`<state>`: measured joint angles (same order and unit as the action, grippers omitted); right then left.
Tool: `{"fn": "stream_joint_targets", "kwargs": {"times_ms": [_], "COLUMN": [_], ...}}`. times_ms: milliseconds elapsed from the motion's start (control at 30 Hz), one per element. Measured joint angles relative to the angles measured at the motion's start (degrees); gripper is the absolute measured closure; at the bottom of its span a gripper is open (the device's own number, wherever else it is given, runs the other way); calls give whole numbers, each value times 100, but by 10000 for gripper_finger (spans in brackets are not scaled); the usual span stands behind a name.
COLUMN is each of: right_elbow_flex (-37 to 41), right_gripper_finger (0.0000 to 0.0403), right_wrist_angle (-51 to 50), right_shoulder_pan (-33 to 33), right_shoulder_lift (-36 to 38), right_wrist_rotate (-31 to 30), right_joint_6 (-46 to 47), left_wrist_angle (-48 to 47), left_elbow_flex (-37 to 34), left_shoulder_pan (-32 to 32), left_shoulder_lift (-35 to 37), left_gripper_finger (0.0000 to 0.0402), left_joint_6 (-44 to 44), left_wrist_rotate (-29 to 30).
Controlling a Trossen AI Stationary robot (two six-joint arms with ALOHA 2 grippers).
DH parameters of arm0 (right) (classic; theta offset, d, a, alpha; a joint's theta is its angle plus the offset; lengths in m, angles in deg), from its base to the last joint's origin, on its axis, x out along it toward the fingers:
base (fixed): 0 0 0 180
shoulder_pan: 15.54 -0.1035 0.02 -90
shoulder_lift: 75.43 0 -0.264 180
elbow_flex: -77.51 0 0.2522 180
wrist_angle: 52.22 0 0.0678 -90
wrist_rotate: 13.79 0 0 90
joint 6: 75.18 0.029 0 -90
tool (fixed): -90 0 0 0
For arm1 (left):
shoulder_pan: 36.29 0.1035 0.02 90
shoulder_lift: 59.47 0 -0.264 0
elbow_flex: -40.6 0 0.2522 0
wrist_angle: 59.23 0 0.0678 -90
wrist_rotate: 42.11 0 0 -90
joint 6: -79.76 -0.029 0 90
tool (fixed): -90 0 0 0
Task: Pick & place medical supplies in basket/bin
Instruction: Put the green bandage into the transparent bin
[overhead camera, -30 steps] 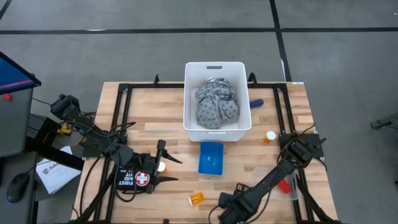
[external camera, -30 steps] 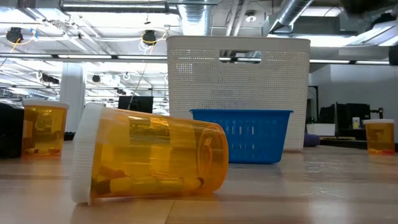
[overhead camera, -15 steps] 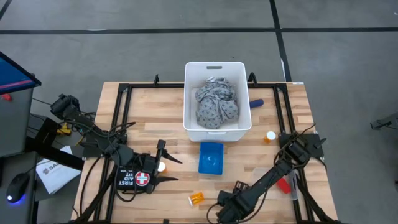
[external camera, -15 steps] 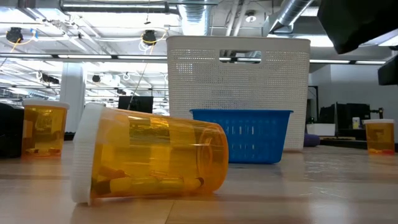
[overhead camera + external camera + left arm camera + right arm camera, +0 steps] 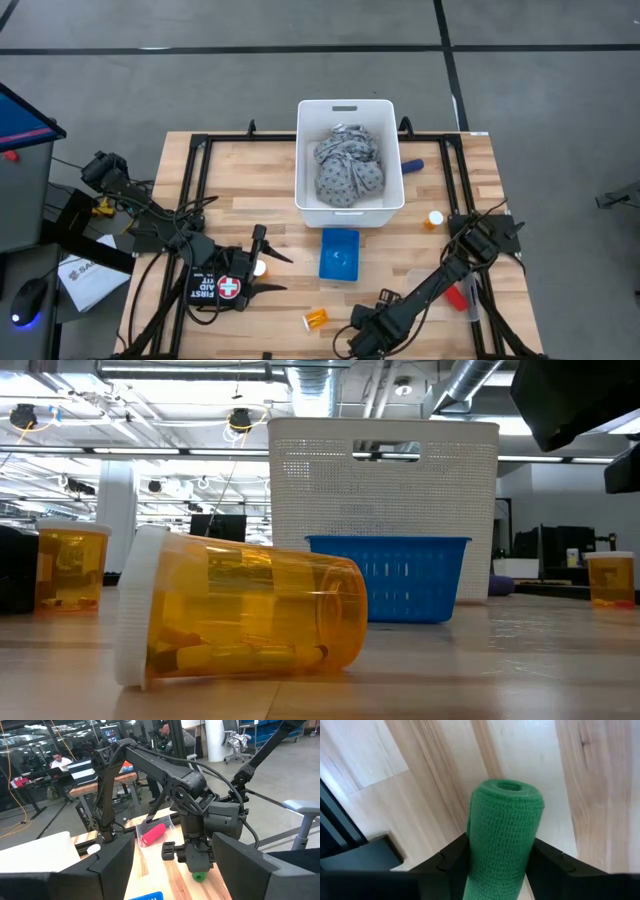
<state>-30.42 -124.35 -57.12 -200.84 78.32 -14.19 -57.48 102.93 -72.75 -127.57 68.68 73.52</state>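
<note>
A white bin (image 5: 349,205) on the table's far half holds the grey patterned cloth (image 5: 349,168). My right gripper (image 5: 365,335) is by the near edge, shut on a green roll (image 5: 505,835). One orange pill bottle (image 5: 316,318) lies on its side near it, close up in the low view (image 5: 240,615). A second bottle (image 5: 433,217) stands right of the bin. A third (image 5: 259,267) stands upright by my open left gripper (image 5: 270,270). A red roll (image 5: 457,296) and a blue roll (image 5: 412,165) lie on the table's right side. My right gripper pinches the green roll between its two fingers (image 5: 447,862), one on each long side (image 5: 475,845). The roll runs roughly across the fingers, and its hollow far end (image 5: 509,786) sticks out past them. I cannot tell whether the roll touches the table.
A small blue basket (image 5: 340,253) sits just in front of the bin. A black first-aid pouch (image 5: 218,288) lies under my left arm. Black frame rails (image 5: 195,190) run along both table sides. People sit at desks (image 5: 60,760) in the room beyond.
My right arm has shifted slightly and now shows as a dark shape at the top right of the low view, where only a sliver showed a second ago. The bottles, the bin and my left arm have stayed put.
</note>
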Motion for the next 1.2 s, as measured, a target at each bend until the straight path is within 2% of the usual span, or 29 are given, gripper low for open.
{"fn": "stream_joint_targets", "kwargs": {"times_ms": [200, 400, 533, 600, 833, 1000, 1200], "right_elbow_flex": [-11, -377, -857, -1135, -1727, -1567, -1017], "right_gripper_finger": [255, 257, 258, 259, 260, 260, 260], "right_wrist_angle": [-56, -324, -999, -1655, -3169, -3155, -3138], "right_shoulder_pan": [0, -38, -69, -115, -293, -463, -684], "right_shoulder_lift": [109, 200, 247, 247, 258, 380, 623], "right_wrist_rotate": [39, -219, -550, -822, -1541, -1532, -1416], "right_joint_6": [-9, -13, -7, 45, 732, 1096, 1688], "left_wrist_angle": [0, 1, -2, 2, -3, 2, -3], "left_elbow_flex": [0, 0, 0, 0, 0, 0, 0], "left_shoulder_pan": [0, 0, 0, 0, 0, 0, 0], "left_shoulder_lift": [0, 0, 0, 0, 0, 0, 0], "left_gripper_finger": [143, 143, 143, 143, 143, 143, 143], "left_joint_6": [0, 0, 0, 0, 0, 0, 22], "left_wrist_rotate": [0, 0, -2, -2, -1, -2, -2]}}
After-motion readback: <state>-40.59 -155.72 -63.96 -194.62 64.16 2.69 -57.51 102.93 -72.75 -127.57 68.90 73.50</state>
